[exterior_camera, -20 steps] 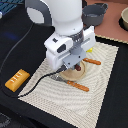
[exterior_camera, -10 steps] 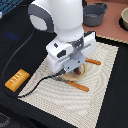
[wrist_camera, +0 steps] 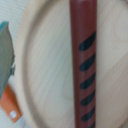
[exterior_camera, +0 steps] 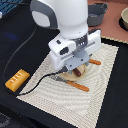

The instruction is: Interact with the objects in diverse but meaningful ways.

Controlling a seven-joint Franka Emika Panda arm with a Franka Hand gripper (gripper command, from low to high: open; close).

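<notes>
The brown sausage with black grill marks lies across the middle of a round wooden plate. In the exterior view my gripper hangs straight over that plate, close above it. The grey fingertips show below the white hand, and only a dark bit of the sausage shows beneath. No fingertips appear in the wrist view, so I cannot see whether the jaws are open or shut. The orange-yellow ridged block sits off the mat at the exterior view's left.
The plate rests on a striped beige placemat. An orange-handled knife lies in front of the plate and an orange-handled fork behind it. A grey pot and a bowl stand at the back. A black cable crosses the mat.
The arm has sunk a little toward the plate and shifted slightly to the exterior view's right. The objects on the table have not moved.
</notes>
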